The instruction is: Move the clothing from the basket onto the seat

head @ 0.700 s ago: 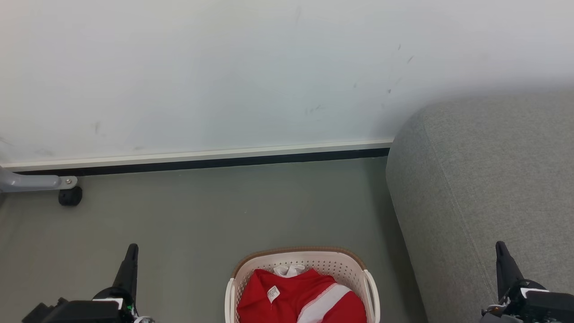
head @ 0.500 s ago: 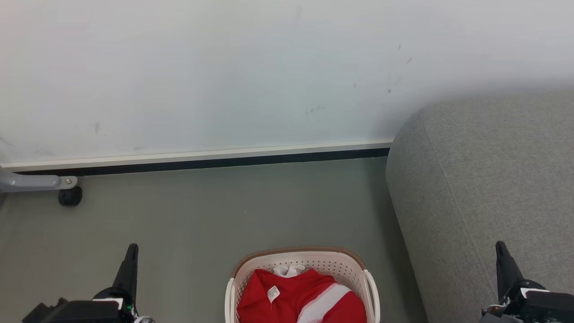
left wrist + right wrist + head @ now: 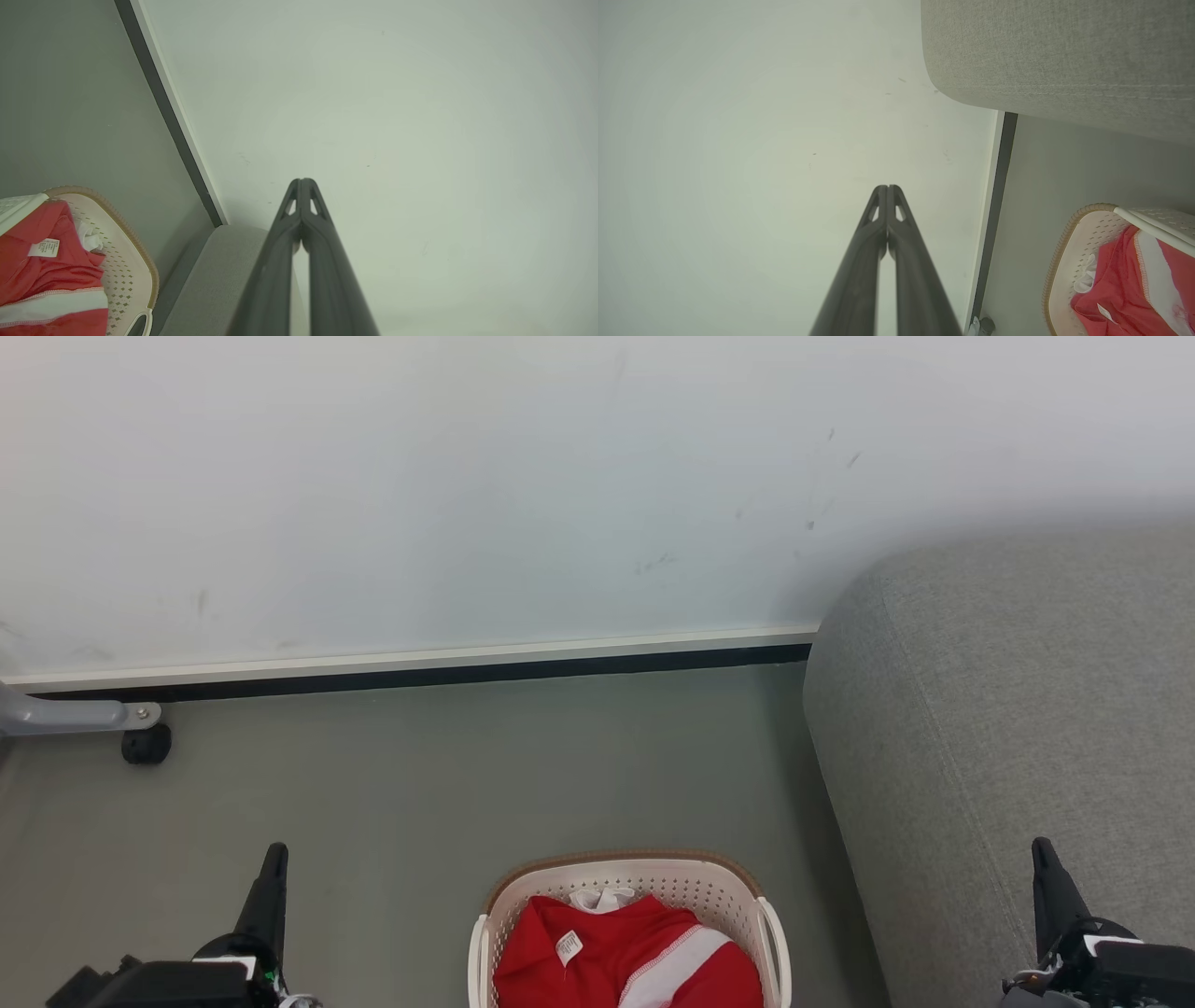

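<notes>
Red fabric with white stripes, the clothing [image 3: 616,957] lies heaped in the basket [image 3: 653,882], which stands on the grey floor [image 3: 467,775] at the bottom middle of the head view, near the flank of the seat [image 3: 1008,728] to the robot's right. A small white neck label [image 3: 569,946] faces up on the top garment. Nothing red lies on the part of the seat in view, so by my reading the task has not begun.

The left claw [image 3: 271,882] hangs low on the left, well apart from the basket, and the left wrist view shows its two fingers pressed together tip to tip, closed on nothing. The right claw [image 3: 1047,877] hangs in front of the seat's side, likewise closed and empty, as the right wrist view shows.

The garments look thin, soft and light; they should crumple under a pinch and trail when lifted, and one may drag another with it. A good hold, I judge, is a raised fold near the label or the striped band [image 3: 677,959], where cloth bunches enough to fill the claw. A claw must first open, then come down into the basket clear of the brown rim [image 3: 621,855] and the side handles [image 3: 775,933], since the light basket could tip or slide if snagged
</notes>
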Motion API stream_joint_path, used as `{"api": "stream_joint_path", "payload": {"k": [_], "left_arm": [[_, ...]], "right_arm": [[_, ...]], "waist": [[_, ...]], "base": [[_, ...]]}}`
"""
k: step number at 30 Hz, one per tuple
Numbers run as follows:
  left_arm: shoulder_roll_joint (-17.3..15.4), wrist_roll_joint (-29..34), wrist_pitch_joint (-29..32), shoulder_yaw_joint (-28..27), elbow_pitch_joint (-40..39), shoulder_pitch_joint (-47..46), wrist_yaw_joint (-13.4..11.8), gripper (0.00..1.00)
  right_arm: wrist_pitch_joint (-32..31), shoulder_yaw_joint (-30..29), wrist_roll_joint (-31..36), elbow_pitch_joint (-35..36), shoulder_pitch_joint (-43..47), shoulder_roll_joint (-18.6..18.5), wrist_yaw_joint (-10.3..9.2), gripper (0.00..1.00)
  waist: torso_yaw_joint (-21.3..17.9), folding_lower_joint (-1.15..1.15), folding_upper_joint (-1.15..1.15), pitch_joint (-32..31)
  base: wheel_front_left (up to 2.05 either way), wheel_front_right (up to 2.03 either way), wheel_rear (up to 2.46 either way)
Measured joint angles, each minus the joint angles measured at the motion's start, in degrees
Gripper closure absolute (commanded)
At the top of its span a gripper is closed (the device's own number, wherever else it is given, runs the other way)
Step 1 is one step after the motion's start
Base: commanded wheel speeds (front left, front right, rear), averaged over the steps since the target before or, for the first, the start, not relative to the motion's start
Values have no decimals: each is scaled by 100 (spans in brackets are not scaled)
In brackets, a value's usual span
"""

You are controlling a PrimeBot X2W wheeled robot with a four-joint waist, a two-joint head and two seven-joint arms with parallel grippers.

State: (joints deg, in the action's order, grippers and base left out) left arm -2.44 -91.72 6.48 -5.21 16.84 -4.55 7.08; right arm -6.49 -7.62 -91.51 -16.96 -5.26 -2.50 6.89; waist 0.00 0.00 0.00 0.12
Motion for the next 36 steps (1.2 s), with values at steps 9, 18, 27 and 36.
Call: {"api": "stream_joint_path", "payload": {"k": [9, 18, 27, 36], "left_arm": [[0, 0, 0, 0, 0, 0, 0, 100], [0, 0, 0, 0, 0, 0, 0, 100], [0, 0, 0, 0, 0, 0, 0, 100], [0, 0, 0, 0, 0, 0, 0, 100]], "right_arm": [[0, 0, 0, 0, 0, 0, 0, 100], [0, 0, 0, 0, 0, 0, 0, 100], [0, 0, 0, 0, 0, 0, 0, 100], [0, 0, 0, 0, 0, 0, 0, 100]], "waist": [[0, 0, 0, 0], [0, 0, 0, 0], [0, 0, 0, 0], [0, 0, 0, 0]], "base": [[0, 0, 0], [0, 0, 0], [0, 0, 0], [0, 0, 0]]}}
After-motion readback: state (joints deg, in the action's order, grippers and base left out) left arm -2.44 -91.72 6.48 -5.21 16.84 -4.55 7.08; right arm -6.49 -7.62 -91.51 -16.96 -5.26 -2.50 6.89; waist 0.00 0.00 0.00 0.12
